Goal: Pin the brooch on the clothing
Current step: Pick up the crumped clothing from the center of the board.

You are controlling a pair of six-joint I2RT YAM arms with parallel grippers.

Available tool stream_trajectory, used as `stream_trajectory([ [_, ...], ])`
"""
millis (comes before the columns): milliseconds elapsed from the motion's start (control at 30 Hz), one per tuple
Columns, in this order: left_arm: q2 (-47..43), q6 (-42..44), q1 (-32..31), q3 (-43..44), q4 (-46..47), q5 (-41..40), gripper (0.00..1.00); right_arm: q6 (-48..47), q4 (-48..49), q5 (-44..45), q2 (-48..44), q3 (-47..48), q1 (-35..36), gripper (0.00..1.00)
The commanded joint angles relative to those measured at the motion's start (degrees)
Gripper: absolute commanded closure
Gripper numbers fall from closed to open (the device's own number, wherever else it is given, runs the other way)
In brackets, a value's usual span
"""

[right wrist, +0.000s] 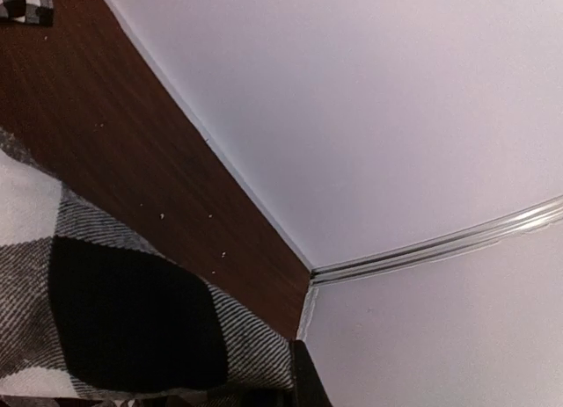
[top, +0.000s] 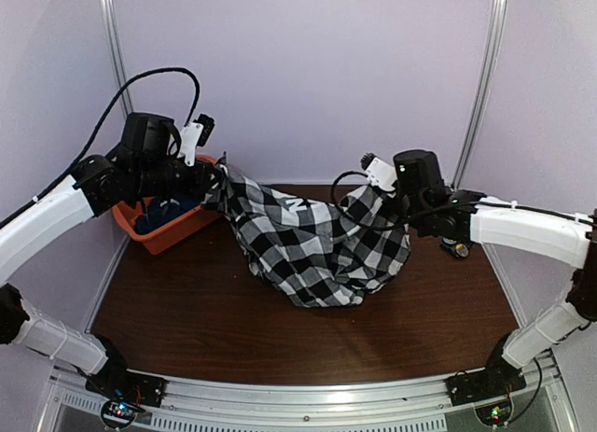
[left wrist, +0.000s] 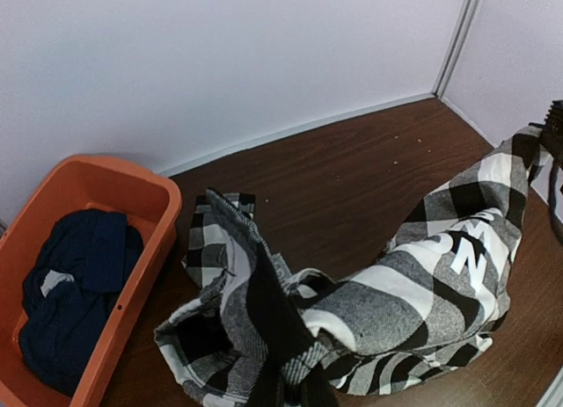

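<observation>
The clothing (top: 317, 241), a black-and-white checked shirt, hangs stretched between my two grippers, and its middle sags onto the brown table (top: 187, 311). My left gripper (top: 211, 184) is shut on its left end, just beside the orange bin. My right gripper (top: 395, 206) is shut on its right end. In the left wrist view the shirt (left wrist: 369, 310) bunches over my gripper (left wrist: 295, 391) but the fingertips show at the bottom edge; white lettering (left wrist: 468, 249) shows on the checked cloth. The right wrist view shows checked cloth (right wrist: 132, 328) at my gripper (right wrist: 286, 398). A small dark-and-gold object (top: 457, 250) lies under the right forearm; I cannot tell whether it is the brooch.
An orange bin (top: 177, 234) stands at the back left with a dark navy garment (left wrist: 75, 284) inside. The pale back wall (top: 298, 68) and metal corner posts (top: 483, 77) close off the table. Bare wood lies in front of the shirt.
</observation>
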Motion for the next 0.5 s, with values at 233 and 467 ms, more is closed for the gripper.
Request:
stream_trajectory([
  [233, 10.2, -11.2, 0.2, -6.1, 0.2, -20.4, 1.00, 7.0, 0.5, -5.4, 25.5, 12.8, -5.4, 1.00],
  [467, 24.6, -12.4, 2.4, 0.5, -2.0, -22.6, 0.89, 8.2, -2.5, -3.8, 27.3, 14.2, -6.4, 1.00],
])
